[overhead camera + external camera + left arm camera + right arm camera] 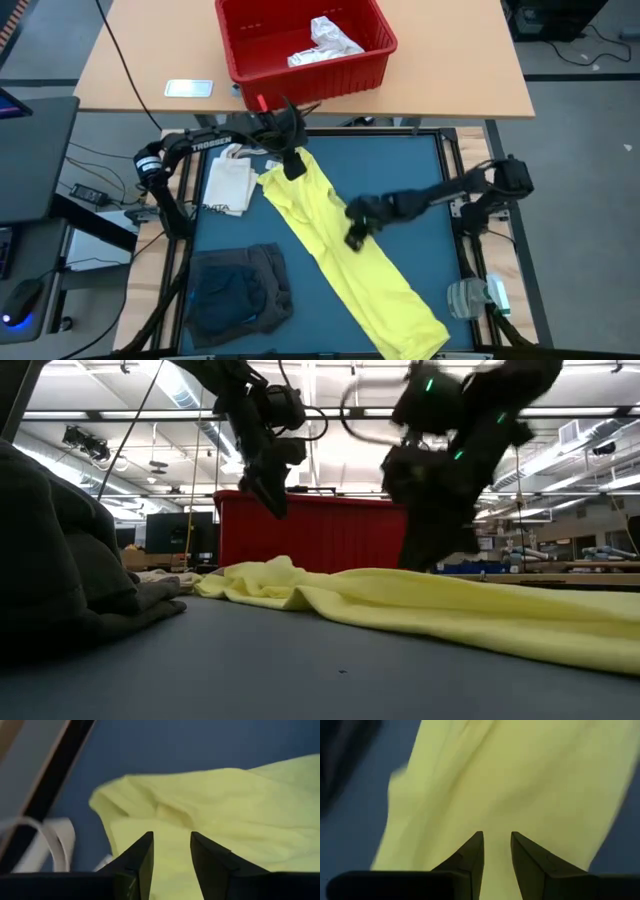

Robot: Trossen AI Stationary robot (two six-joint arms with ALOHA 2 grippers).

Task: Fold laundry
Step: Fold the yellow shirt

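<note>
The long yellow garment lies flat and diagonal on the blue table, from the far left to the near right corner. My left gripper hangs open above its far-left end; in the low view the left gripper is well clear of the cloth. My right gripper is open over the garment's middle, with its fingers low near the cloth. A dark grey garment lies crumpled at the near left. My right gripper points down at the middle of the yellow garment with its fingers apart. The cloth ridge in the low view hides its fingertips, so I cannot tell whether they touch the cloth.
A cream tote bag lies beside the yellow garment's far-left end. A red basket with a white item stands on the wooden table beyond. A clear plastic item sits at the near right edge. Bare blue table shows at the far right.
</note>
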